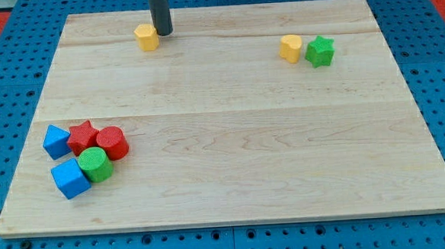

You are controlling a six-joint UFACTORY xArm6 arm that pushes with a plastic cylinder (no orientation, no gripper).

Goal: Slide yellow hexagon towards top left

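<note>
The yellow hexagon lies near the view's top, left of the middle, on the wooden board. My tip stands right beside the hexagon's right edge, touching it or nearly so. The dark rod rises from there out of the view's top.
A yellow heart-like block and a green star sit side by side at the top right. At the lower left lies a cluster: a blue block, a red star, a red cylinder, a green cylinder, a blue cube.
</note>
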